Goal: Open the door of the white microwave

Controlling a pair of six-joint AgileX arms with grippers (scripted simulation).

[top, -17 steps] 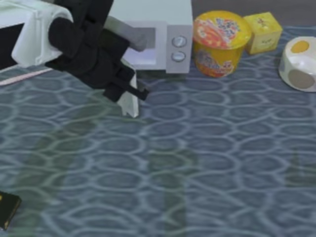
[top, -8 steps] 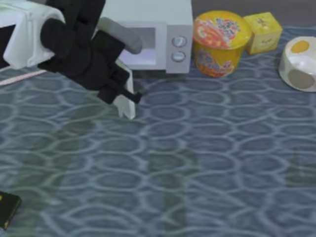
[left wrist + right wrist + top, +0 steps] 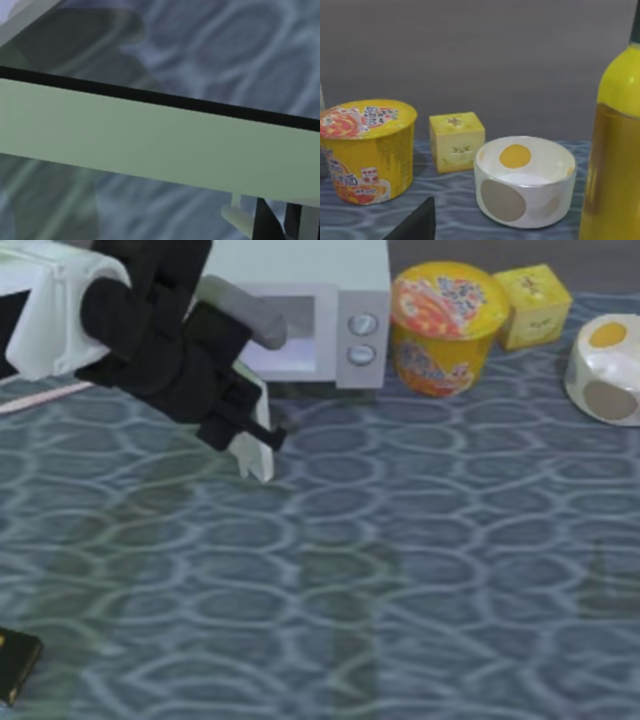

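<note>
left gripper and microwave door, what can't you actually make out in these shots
- Top view: the left gripper sits under its own black wrist, so the jaws' grip on the door is hidden.
- Top view: the arm covers the left part of the white microwave.
- Left wrist view: the door edge crosses the frame; no microwave body shows.
- Right gripper: mostly out of view; a bottle is cut off by the frame edge.
</note>
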